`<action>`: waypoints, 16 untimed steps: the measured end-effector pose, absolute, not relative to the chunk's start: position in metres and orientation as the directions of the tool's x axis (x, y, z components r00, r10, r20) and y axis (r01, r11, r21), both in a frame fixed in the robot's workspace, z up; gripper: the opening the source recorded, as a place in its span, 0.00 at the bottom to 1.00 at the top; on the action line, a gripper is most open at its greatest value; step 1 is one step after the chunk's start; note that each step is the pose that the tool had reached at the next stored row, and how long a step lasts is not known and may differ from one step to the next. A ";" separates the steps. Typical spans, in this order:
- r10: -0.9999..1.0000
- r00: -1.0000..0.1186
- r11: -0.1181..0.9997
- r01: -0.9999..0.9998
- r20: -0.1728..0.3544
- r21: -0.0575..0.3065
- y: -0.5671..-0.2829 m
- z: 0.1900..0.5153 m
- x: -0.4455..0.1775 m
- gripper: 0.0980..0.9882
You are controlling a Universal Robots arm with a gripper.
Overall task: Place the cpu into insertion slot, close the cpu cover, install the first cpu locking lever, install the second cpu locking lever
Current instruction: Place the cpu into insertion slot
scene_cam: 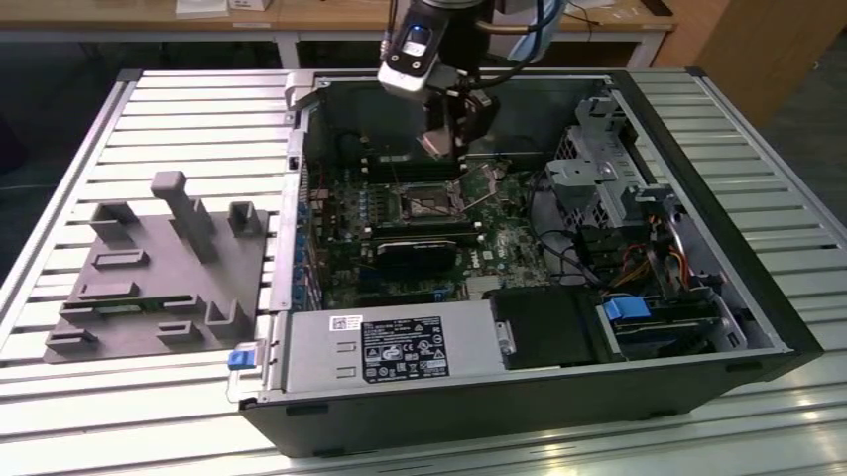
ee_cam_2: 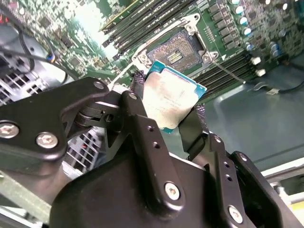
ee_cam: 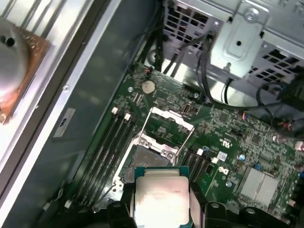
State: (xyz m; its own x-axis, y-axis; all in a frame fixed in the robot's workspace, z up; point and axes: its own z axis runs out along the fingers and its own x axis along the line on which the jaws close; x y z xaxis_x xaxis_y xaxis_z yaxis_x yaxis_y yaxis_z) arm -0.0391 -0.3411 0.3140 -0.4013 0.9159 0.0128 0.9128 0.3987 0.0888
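Observation:
My gripper [scene_cam: 447,147] hangs inside the open computer case, above the green board's far part. It is shut on the cpu [ee_cam_2: 172,97], a small square chip with a dull silver top and a green edge, held by two opposite sides between the black fingers [ee_cam_2: 137,80]. The cpu [ee_cam: 161,197] hovers a little short of the insertion slot [ee_cam: 144,159], apart from it. The slot [ee_cam_2: 179,46] lies bare with its dark centre showing. The cpu cover [ee_cam: 168,124] stands swung up to the right of the slot. A thin locking lever [ee_cam_2: 229,71] sticks out beside the slot, unlatched.
Long memory slots [ee_cam: 110,138] run beside the socket. A black fan block [scene_cam: 417,248] sits on the socket's near side, the silver drive cage [scene_cam: 612,171] at the exterior view's right, and the power supply [scene_cam: 384,347] in front. A grey fixture [scene_cam: 159,263] lies outside the case.

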 end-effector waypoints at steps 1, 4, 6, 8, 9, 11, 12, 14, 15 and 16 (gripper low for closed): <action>0.923 -0.385 0.382 0.920 0.013 0.089 -0.341 0.313 -0.039 0.50; 0.943 -0.333 0.330 0.940 0.013 0.089 -0.341 0.312 -0.039 0.50; 0.954 -0.299 0.296 0.951 0.013 0.089 -0.341 0.311 -0.039 0.50; 0.965 -0.264 0.262 0.961 0.013 0.089 -0.341 0.310 -0.039 0.50; 0.969 -0.246 0.244 0.966 0.013 0.089 -0.341 0.310 -0.039 0.50; 0.977 -0.211 0.209 0.974 0.013 0.089 -0.341 0.309 -0.039 0.50; 0.981 -0.194 0.192 0.977 0.013 0.089 -0.341 0.308 -0.039 0.50; 0.987 -0.157 0.156 0.984 0.013 0.089 -0.341 0.307 -0.039 0.50; 0.990 -0.139 0.137 0.987 0.013 0.089 -0.341 0.307 -0.039 0.50; 0.993 -0.121 0.120 0.989 0.013 0.089 -0.341 0.306 -0.039 0.50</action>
